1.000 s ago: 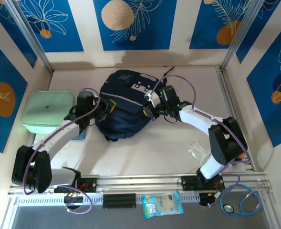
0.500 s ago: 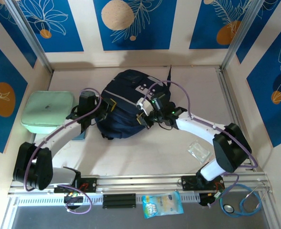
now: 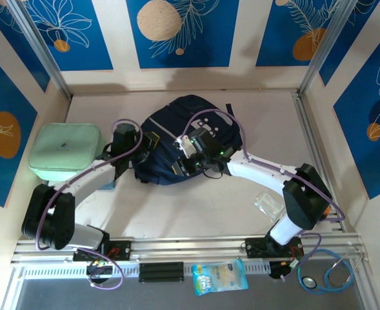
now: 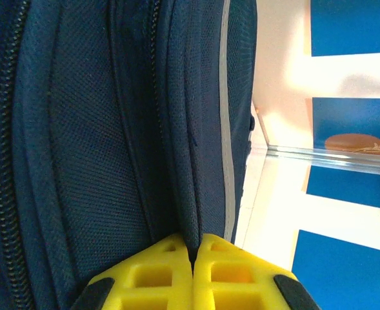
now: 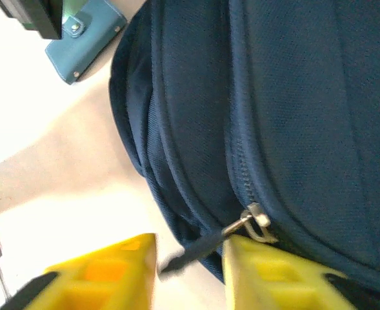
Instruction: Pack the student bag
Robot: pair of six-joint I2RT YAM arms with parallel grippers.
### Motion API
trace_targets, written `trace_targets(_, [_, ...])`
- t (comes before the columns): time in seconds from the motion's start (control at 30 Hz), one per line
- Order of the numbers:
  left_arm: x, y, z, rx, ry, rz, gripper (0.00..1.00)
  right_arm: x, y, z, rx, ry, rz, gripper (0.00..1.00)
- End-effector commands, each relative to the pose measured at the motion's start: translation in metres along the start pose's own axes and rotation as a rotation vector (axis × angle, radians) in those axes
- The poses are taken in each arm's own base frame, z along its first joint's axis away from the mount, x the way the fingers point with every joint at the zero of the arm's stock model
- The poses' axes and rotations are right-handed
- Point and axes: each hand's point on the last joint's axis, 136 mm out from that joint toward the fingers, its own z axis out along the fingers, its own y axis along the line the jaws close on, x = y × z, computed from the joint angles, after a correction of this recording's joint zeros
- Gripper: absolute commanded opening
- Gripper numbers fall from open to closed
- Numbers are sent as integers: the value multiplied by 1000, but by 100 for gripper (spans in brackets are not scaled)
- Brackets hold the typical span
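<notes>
The student bag (image 3: 173, 119), dark navy, lies mid-surface (image 3: 196, 206) toward the back, with the left fingers (image 4: 151, 274) pinched shut on a fold at its side, the right fingers (image 5: 106, 271) partly apart at its zipper pull (image 5: 254, 219), and a mint green case (image 3: 64, 152) to its left.

The backpack (image 3: 183, 106) is dark navy, with a pale grey stripe and a grey-white patch (image 3: 209, 123) flecked with small dark marks. The case (image 3: 64, 152) at the counter's left edge is mint green. The counter (image 3: 196, 206) is pale beige. The left fingers (image 4: 151, 278) and right fingers (image 5: 106, 274) are yellow. The walls (image 3: 177, 32) carry blue panels with white leaf outlines and orange discs.
</notes>
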Motion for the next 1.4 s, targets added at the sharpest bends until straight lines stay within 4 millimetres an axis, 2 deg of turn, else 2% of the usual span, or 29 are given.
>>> trace_targets(0.0, [12, -4, -1, 16, 30, 55, 0, -4, 0, -32, -4, -74, 240, 47])
trace_targets(0.07, [14, 1, 0, 3, 41, 66, 0, 0, -2, -44, -39, -114, 406, 54])
trace_targets(0.13, [17, 3, 0, 2, 56, 72, 0, 6, -9, -48, -63, -134, 569, 56])
trace_targets(0.27, [25, 5, 0, 3, 84, 79, 0, 20, -40, -48, -46, -146, 895, 56])
trace_targets(0.47, [46, 8, -2, -12, 120, 104, 0, 4, -66, -52, -12, -212, 1025, 56])
trace_targets(0.57, [56, 11, -2, -17, 141, 111, 0, 0, -79, -47, -1, -223, 1063, 55])
trace_targets(0.77, [64, 13, -2, -22, 160, 128, 0, 0, -100, -39, 52, -214, 1105, 44])
trace_targets(0.8, [64, 13, -3, -25, 161, 137, 0, -1, -102, -38, 53, -213, 1107, 40])
trace_targets(0.83, [64, 14, -5, -33, 159, 150, 0, -3, -103, -37, 47, -208, 1111, 32])
trace_targets(0.87, [63, 15, -7, -45, 157, 174, 4, -5, -104, -37, 37, -208, 1105, 25])
trace_targets(0.93, [63, 21, -15, -90, 150, 241, 18, -9, -102, -38, 22, -214, 1089, 16])
trace_targets(1.0, [63, 25, -26, -127, 143, 320, 31, -15, -99, -40, 10, -223, 1060, 11])
trace_targets(1.07, [68, 25, -36, -146, 152, 396, 39, -18, -97, -43, 2, -231, 1044, 10])
trace_targets(1.2, [91, 15, -51, -202, 185, 610, 46, -25, -94, -48, -23, -248, 1024, 9])
trace_targets(1.37, [132, 5, -41, -218, 256, 773, 46, -28, -94, -51, -40, -253, 1027, 8])
